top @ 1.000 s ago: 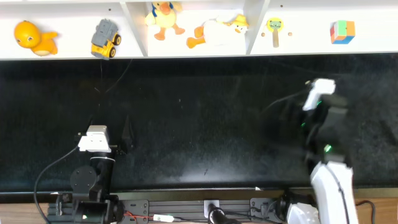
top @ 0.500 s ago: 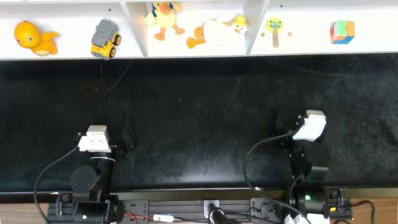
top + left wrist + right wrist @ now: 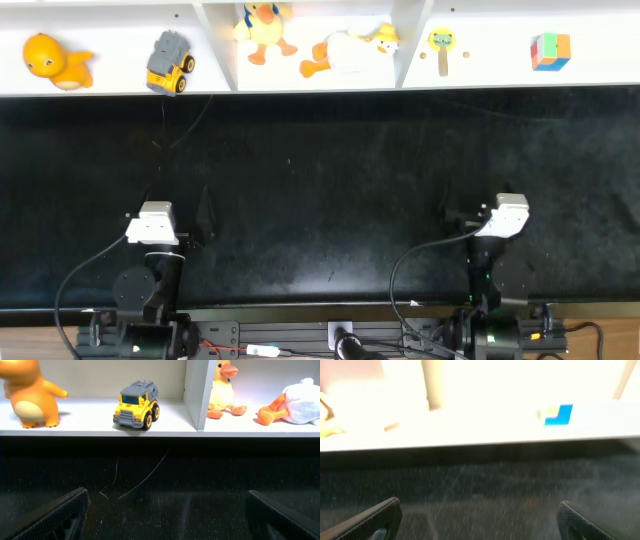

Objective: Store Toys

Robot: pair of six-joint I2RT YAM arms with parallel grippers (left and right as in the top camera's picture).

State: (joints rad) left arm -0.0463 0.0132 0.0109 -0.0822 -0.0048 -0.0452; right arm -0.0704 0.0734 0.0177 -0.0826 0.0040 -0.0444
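The toys stand in a white shelf (image 3: 320,82) along the table's far edge: an orange dinosaur (image 3: 55,60), a yellow truck (image 3: 170,62), a yellow plush duck (image 3: 265,30), a white plush duck (image 3: 350,50), a small yellow rattle (image 3: 442,45) and a coloured cube (image 3: 550,50). My left gripper (image 3: 178,205) is held above the table near its base, open and holding nothing. From its wrist I see the truck (image 3: 137,405) and the orange dinosaur (image 3: 30,392) far ahead of the gripper (image 3: 165,520). Close to its own base, my right gripper (image 3: 480,205) is also open and holds nothing (image 3: 477,522); the cube (image 3: 559,414) lies well beyond it.
A black mat (image 3: 320,180) covers the table between the arms and the shelf. White dividers (image 3: 195,395) split the shelf into compartments. Cables loop around both arm bases along the near edge.
My right arm has drawn back a little toward its base. The left arm and all toys have stayed put.
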